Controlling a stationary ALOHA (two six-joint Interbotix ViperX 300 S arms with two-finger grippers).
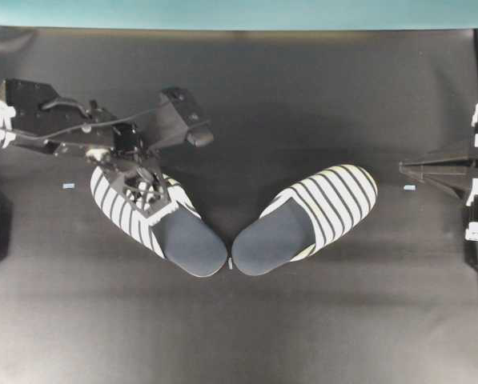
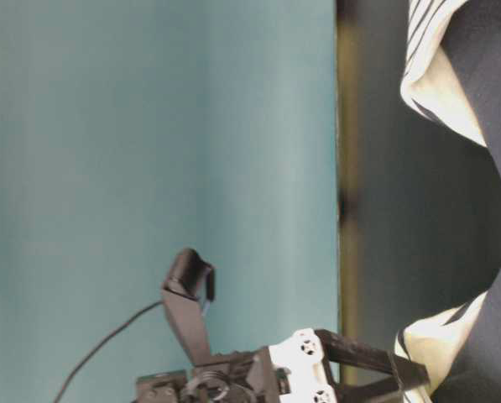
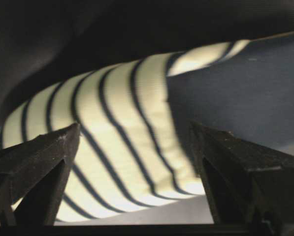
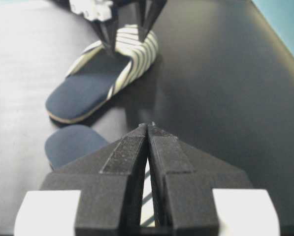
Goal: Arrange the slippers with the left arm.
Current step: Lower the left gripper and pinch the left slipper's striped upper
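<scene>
Two striped slippers lie on the black table with their heels nearly touching in a V. The left slipper (image 1: 182, 236) points its toe up-left and the right slipper (image 1: 319, 212) points up-right. My left gripper (image 1: 145, 194) is open over the left slipper's striped toe cover (image 3: 117, 147), with its fingers standing wide apart on either side of the cover (image 3: 134, 127). The right wrist view shows this gripper (image 4: 126, 30) down on the far slipper (image 4: 87, 83). My right gripper (image 1: 404, 167) is shut and empty at the right edge, its tips (image 4: 147, 126) together just beyond the near slipper's toe.
Small blue tape marks lie on the table at the left (image 1: 69, 186) and right (image 1: 409, 187). A teal wall (image 1: 239, 12) runs along the back edge. Parts of both slippers (image 2: 451, 59) show in the table-level view.
</scene>
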